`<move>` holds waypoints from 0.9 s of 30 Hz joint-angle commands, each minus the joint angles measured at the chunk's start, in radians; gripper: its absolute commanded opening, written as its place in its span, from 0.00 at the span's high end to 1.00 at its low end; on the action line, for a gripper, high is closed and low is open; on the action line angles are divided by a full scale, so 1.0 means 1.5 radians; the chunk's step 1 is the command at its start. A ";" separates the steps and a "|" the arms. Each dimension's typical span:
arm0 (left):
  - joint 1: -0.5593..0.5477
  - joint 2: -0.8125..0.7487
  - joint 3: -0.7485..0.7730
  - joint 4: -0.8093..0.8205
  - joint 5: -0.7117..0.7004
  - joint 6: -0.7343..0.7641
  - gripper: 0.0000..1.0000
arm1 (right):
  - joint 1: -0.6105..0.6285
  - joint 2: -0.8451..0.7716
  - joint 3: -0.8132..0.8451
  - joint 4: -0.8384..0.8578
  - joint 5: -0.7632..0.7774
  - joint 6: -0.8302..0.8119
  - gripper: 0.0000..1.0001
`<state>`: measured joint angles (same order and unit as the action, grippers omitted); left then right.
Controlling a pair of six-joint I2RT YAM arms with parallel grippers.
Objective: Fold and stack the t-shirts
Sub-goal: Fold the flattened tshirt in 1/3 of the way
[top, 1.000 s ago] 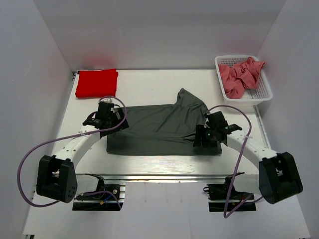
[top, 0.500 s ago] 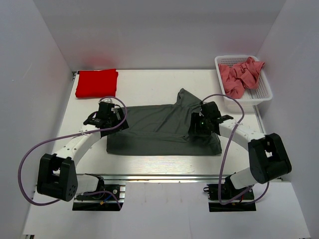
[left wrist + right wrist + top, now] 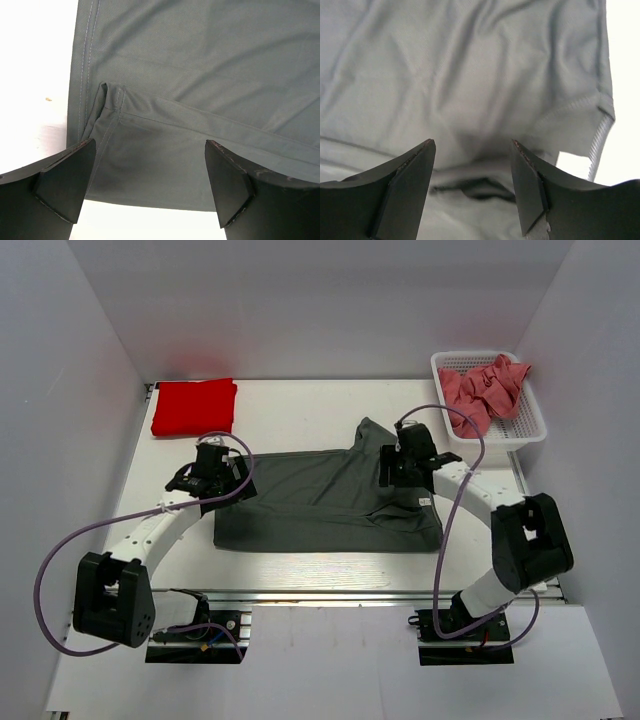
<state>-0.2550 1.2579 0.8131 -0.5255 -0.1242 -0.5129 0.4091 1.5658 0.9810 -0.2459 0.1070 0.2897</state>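
White desk [image 3: 300, 410] carries the dark grey t-shirt [image 3: 320, 500] at its centre, partly folded; the right end effector [image 3: 472, 142] has moved from the near right corner up to the far sleeve, fingers apart, empty; the left end effector [image 3: 150, 141] hovers wide apart over the left hem; probably another fold comes next.

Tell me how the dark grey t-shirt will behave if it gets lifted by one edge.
Probably floppy: the dark grey t-shirt lies flat with soft wrinkles, so a lifted edge should drape and sag. Likely light, since the cloth looks thin in the wrist views. Pushed, it would probably bunch rather than slide whole, like the rumpled flap at its far corner.
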 commanded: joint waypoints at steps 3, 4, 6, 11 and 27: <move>0.003 -0.038 0.008 0.002 0.003 0.004 0.00 | 0.002 -0.089 -0.044 -0.081 0.002 -0.015 0.34; 0.003 -0.038 0.008 0.002 0.003 0.004 0.00 | 0.003 -0.094 -0.055 -0.087 -0.021 -0.015 0.37; 0.003 -0.038 0.001 0.008 0.009 0.004 0.00 | 0.004 -0.108 -0.079 -0.066 -0.064 -0.020 0.41; 0.003 -0.023 -0.006 0.014 0.015 0.004 0.00 | 0.008 -0.076 -0.079 -0.025 -0.117 -0.025 0.44; 0.003 -0.016 -0.012 0.020 0.030 0.004 0.00 | 0.021 -0.032 -0.035 -0.031 -0.136 -0.023 1.00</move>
<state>-0.2550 1.2392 0.7952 -0.5152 -0.0895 -0.5125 0.4343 1.5360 0.8753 -0.3126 -0.0822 0.2752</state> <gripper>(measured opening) 0.997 0.008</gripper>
